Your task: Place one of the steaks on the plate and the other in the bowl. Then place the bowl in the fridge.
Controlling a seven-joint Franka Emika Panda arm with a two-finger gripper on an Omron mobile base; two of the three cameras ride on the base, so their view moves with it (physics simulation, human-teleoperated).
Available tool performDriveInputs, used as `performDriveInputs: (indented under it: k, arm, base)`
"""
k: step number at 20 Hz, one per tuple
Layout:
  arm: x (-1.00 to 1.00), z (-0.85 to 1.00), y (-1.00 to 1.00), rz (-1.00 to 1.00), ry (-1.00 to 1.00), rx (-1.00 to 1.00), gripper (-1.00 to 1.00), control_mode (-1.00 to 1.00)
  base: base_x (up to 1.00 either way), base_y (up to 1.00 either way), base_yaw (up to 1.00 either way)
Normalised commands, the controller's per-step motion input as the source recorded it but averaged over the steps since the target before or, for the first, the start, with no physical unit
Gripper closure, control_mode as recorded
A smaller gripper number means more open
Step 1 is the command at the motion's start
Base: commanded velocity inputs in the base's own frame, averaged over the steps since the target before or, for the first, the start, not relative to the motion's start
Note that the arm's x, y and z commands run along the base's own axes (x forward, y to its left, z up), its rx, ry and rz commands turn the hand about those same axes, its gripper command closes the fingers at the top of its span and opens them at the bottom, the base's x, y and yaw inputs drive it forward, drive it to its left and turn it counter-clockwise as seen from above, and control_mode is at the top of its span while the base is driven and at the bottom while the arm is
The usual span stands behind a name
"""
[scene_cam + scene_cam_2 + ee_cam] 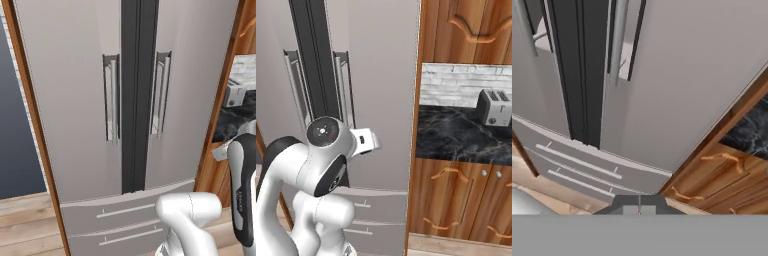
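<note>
The tall grey fridge (75,100) stands straight ahead with both doors closed, a dark centre seam between them. Its two long bar handles (111,97) flank the seam, and two closed drawers (125,211) sit below. The fridge (381,75) also shows beside my folded white arm, and the fridge (687,75) appears tilted in the hand view. My gripper (639,206) is shut, fingertips together with nothing between them, held apart from the doors and aimed at the right door's lower part. The steaks, the plate and the bowl are out of view.
To the fridge's right, a dark marble counter (456,132) carries a silver toaster (494,106), with wooden cabinets (456,200) above and below. A wooden side panel (35,125) borders the fridge on the left. The floor (25,220) is of light wood.
</note>
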Motion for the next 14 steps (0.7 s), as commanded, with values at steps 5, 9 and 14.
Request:
performDriveInputs:
  k: [5, 9, 14]
  arm:
    - [-0.4, 0.64, 0.62, -0.14, -0.11, 0.01, 1.0, -1.0]
    - [0.0, 0.61, 1.0, -0.36, -0.06, 0.0, 1.0, -1.0]
    - [0.12, 0.11, 0.65, -0.48, -0.06, 0.23, 1.0, -1.0]
  base:
    - [0.0, 0.0, 0.0]
    - [0.0, 0.0, 0.0]
    - [0.0, 0.0, 0.0]
